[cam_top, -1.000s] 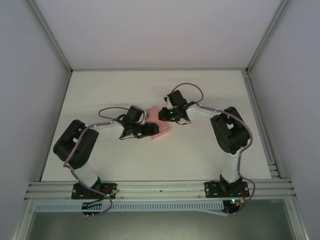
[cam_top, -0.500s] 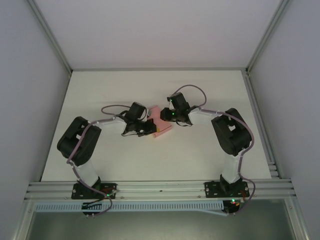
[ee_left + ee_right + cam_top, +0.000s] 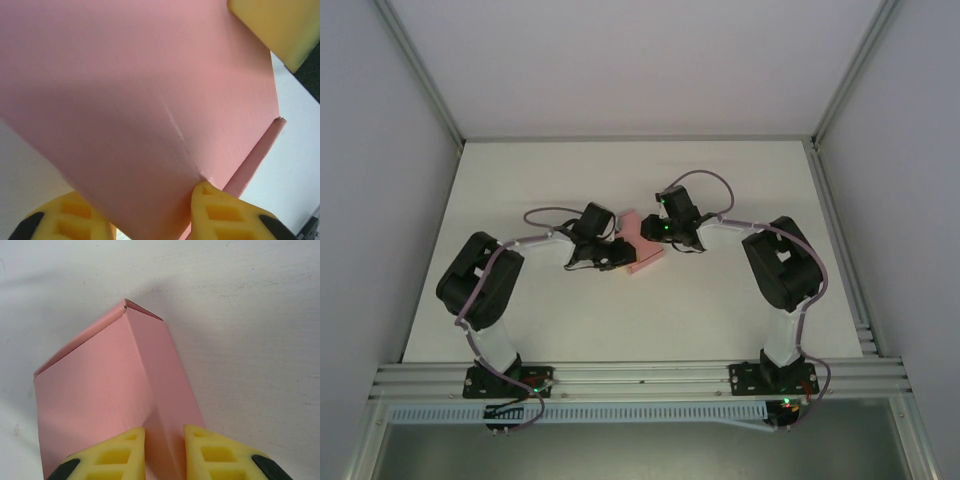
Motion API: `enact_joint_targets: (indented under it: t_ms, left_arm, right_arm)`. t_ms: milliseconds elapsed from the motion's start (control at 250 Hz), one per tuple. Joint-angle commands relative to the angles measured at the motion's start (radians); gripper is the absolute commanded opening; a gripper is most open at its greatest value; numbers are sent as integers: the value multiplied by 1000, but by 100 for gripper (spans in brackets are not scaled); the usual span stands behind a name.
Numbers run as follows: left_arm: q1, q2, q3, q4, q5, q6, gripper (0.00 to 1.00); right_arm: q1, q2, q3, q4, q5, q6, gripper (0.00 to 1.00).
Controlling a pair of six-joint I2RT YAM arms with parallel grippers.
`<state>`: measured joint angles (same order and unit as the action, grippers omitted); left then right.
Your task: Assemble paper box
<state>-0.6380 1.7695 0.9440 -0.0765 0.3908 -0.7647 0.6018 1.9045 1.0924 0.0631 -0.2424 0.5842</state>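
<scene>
- Centrally placed item: paper box, pink card, partly folded. It lay at mid-table between the two grippers, with both against it.
- Left gripper: over the last second it had moved only slightly, staying at the box's left end. In the final half second it hardly moved.
- Left jaws, wrist view: the left gripper stood fairly narrow, and a creased pink panel spanned the gap and met both yellow fingers. Whether it clamped the card could not be told.
- Right gripper: it had shifted only a little and kept its place at the box's far right corner.
- Right jaws, wrist view: the right gripper stood narrow, pinching a raised fold of the box.
- Change to the item: a second earlier the box had lain in almost the same place. It had since stayed between the arms.
- Assessment: both arms appeared settled on the card, ready for the next fold. Assembly looked midway, with the far end flaps unclosed.
</scene>
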Motion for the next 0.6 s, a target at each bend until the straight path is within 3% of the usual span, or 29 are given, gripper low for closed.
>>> enact_joint_targets:
  t_ms: [0,120,180,307,599]
  left_arm:
    - [-59,60,-11,35,-86,87,30]
    - [-60,-9,-21,13,-82,97,43]
    - [-66,-43,-21,-6,-89,106,44]
    - [-67,-94,-24,-51,-94,128,56]
    - [-68,-175,-55,-133,-116,160,59]
  right_arm:
    - [110,107,-61,-255,-150,29,21]
    - [102,106,-52,-258,-137,29,21]
    - [95,104,-49,-265,-121,32,21]
    - [83,94,-47,-275,-107,26,21]
    - [75,90,-32,-294,-83,20,19]
